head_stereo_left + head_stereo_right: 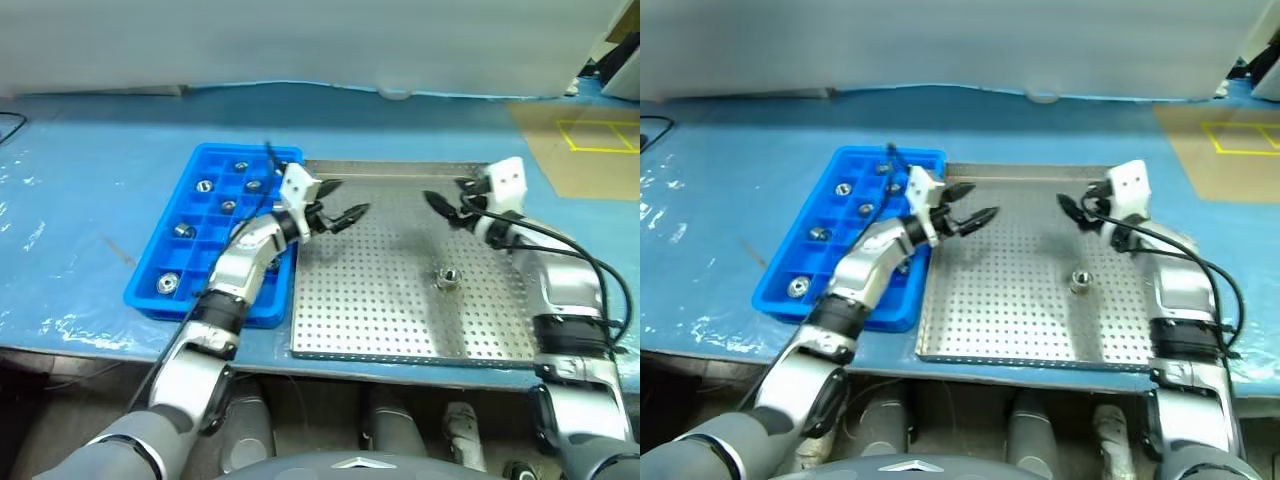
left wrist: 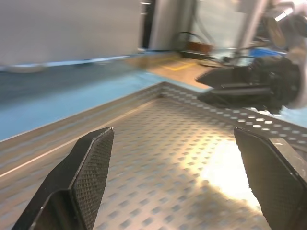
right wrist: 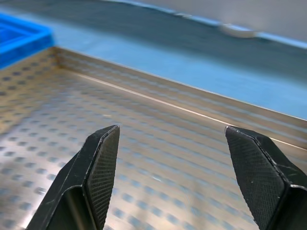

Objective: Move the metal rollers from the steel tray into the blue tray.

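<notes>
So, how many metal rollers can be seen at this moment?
9: eight sit in compartments of the blue tray, and one lies on the steel tray. The left arm may hide more in the blue tray.

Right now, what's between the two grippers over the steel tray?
Nothing but bare perforated floor of the steel tray, seen from the head views. The left gripper and right gripper face each other, both open; the one remaining roller lies nearer.

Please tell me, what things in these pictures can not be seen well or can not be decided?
- Blue tray: its near right compartments are hidden by the left arm in the head views, so the roller count there stays unknown.
- Roller on the steel tray: too small to tell upright or lying.
- Right gripper: blurred in the left wrist view.
- Steel tray: cut off by the picture edges in the right wrist view.
</notes>
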Robot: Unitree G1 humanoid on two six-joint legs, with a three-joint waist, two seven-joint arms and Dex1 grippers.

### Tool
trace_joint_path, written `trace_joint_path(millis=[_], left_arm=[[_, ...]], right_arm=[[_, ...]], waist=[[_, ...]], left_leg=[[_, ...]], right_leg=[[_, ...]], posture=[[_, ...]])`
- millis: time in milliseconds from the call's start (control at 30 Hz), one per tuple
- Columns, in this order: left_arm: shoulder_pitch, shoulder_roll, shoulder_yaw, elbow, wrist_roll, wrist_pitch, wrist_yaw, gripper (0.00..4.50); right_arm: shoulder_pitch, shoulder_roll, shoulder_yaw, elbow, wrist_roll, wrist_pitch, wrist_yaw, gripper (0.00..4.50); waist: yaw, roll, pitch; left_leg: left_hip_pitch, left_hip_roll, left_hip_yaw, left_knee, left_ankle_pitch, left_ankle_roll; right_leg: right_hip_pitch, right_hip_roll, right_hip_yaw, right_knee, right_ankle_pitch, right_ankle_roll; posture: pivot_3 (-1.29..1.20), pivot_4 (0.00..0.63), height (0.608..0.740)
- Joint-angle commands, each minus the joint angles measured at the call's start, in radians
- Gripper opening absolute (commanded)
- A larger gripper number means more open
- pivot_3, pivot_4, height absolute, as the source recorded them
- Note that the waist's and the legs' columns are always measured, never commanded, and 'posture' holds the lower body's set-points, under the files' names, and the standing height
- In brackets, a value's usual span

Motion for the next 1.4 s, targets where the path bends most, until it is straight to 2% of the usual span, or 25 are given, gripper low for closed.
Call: trace_joint_path(millis=[33, 167, 333, 567, 667, 1033, 1400], left_arm=[[-0.069, -0.043, -0.022, 0.114, 0.015, -0.057, -0.073, 4.25], [-0.146, -0.107, -0.055, 0.244, 0.035, -0.080, -0.180, 4.25], [-0.206, -0.172, -0.065, 0.356, 0.069, -0.128, -0.232, 4.25], [-0.258, -0.239, -0.115, 0.500, 0.164, -0.211, -0.217, 4.25], [-0.269, -0.256, -0.128, 0.547, 0.197, -0.239, -0.195, 4.25], [-0.299, -0.346, -0.106, 0.604, 0.199, -0.281, -0.156, 4.25], [-0.338, -0.375, -0.110, 0.620, 0.195, -0.289, -0.170, 4.25]], right_arm=[[0.064, -0.026, -0.070, -0.147, 0.030, 0.043, -0.043, 3.67], [0.169, -0.019, -0.121, -0.269, 0.048, 0.108, -0.093, 3.67], [0.237, -0.020, -0.141, -0.335, 0.056, 0.139, -0.127, 3.67], [0.270, -0.025, -0.142, -0.356, 0.061, 0.149, -0.151, 3.67], [0.266, -0.033, -0.140, -0.342, 0.057, 0.143, -0.154, 3.67], [0.287, -0.029, -0.132, -0.345, 0.050, 0.140, -0.162, 3.67], [0.325, -0.025, -0.134, -0.376, 0.053, 0.146, -0.181, 3.67]], waist=[[-0.020, 0.000, 0.000], [-0.052, 0.000, 0.000], [-0.076, 0.000, 0.000], [-0.093, 0.001, -0.001], [-0.100, 0.002, -0.001], [-0.112, 0.002, -0.001], [-0.114, 0.002, -0.001]], left_leg=[[0.001, 0.000, 0.001, 0.000, 0.000, 0.000], [0.003, 0.001, 0.002, -0.001, 0.000, 0.001], [0.002, 0.000, 0.004, 0.001, -0.002, 0.003], [0.000, 0.000, 0.004, 0.000, -0.004, 0.005], [-0.002, 0.000, 0.005, 0.001, -0.006, 0.009], [-0.002, 0.000, 0.006, 0.002, -0.007, 0.011], [-0.002, 0.000, 0.006, 0.003, -0.008, 0.012]], right_leg=[[0.000, 0.000, 0.000, 0.000, 0.000, 0.000], [0.000, 0.000, 0.001, -0.001, -0.002, 0.003], [0.000, 0.000, 0.003, -0.003, -0.004, 0.009], [0.001, 0.000, 0.002, -0.010, -0.003, 0.010], [0.003, 0.000, 0.002, -0.016, 0.002, 0.004], [0.004, -0.001, 0.002, -0.017, 0.002, 0.004], [0.004, -0.001, 0.002, -0.017, 0.002, 0.004]], posture=[[-0.36, 0.150, 0.740], [-0.45, 0.150, 0.740], [-0.48, 0.150, 0.740], [-0.51, 0.150, 0.740], [-0.51, 0.150, 0.740], [-0.54, 0.150, 0.740], [-0.55, 0.150, 0.740]])
